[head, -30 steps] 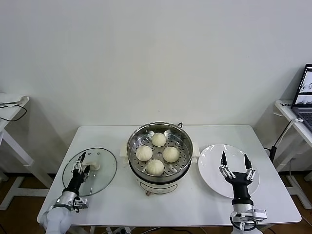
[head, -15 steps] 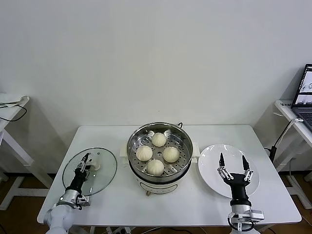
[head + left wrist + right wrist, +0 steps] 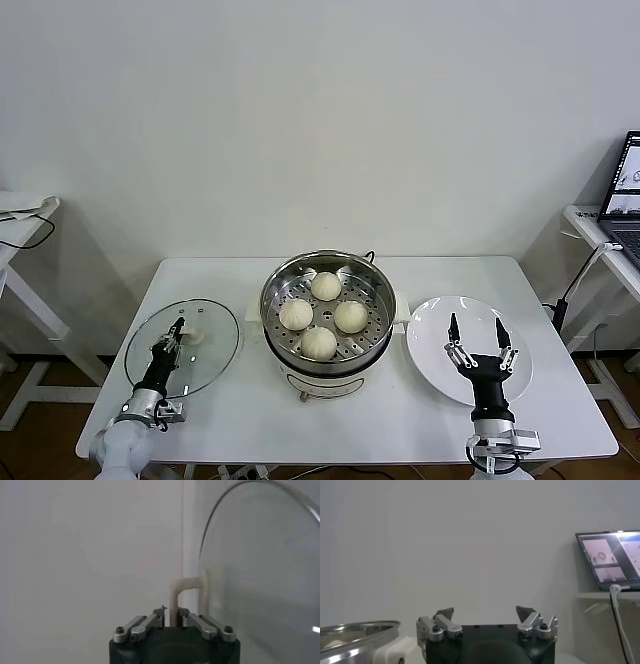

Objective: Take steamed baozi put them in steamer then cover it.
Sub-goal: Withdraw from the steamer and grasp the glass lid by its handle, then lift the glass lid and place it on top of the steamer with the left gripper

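Baozi, four cream-white pleated buns (image 3: 320,315), sit in shiny steel steamer (image 3: 325,345). Left gripper (image 3: 178,331) clamps clear glass lid's (image 3: 215,345) white handle; next, lift up. Right gripper (image 3: 474,333) idle, spread.

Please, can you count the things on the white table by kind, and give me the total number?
Steamed baozi, all inside the steamer: 4
Steamer: 1
Glass cover, held at its handle by the left gripper: 1
White plate, under the open right gripper: 1
Total: 7
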Available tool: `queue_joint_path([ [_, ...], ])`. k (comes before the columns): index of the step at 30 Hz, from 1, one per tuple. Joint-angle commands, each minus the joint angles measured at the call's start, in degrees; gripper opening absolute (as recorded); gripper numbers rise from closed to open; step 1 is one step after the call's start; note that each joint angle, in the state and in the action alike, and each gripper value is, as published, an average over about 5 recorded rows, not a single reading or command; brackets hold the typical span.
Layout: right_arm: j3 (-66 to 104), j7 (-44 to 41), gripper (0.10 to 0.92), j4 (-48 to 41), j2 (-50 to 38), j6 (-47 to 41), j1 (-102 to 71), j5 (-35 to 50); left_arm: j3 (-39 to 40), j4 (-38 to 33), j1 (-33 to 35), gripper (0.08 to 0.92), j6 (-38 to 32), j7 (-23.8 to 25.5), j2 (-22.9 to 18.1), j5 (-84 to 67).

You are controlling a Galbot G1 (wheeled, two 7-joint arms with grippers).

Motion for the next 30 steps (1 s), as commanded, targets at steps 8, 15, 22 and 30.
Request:
queue_joint_path([
  [8, 0.29, 0.16, 0.823, 1.15, -0.50, -0.22, 0.02, 0.15, -3.07, -28.86, 10.45, 0.187, 10.25, 7.40, 2.85, -6.63],
  [15, 0.36, 0.08, 0.823, 0.97, -1.15, -0.03, 0.27, 0.53, 3.66, -43.55, 16.65, 0.187, 26.43, 18.50, 7.50, -10.86],
  [22, 0.53, 0.04, 0.823, 0.16, -0.79, 0.27, 0.68, 0.46, 17.06, -51.80, 14.66, 0.187, 41.38, 27.28, 11.20, -13.87],
  [30, 2.99, -0.04, 0.823, 0.75, 0.08, 0.28, 0.05, 0.41, 32.74, -53.20, 7.18, 0.187, 51.21, 32.28, 13.73, -11.06],
])
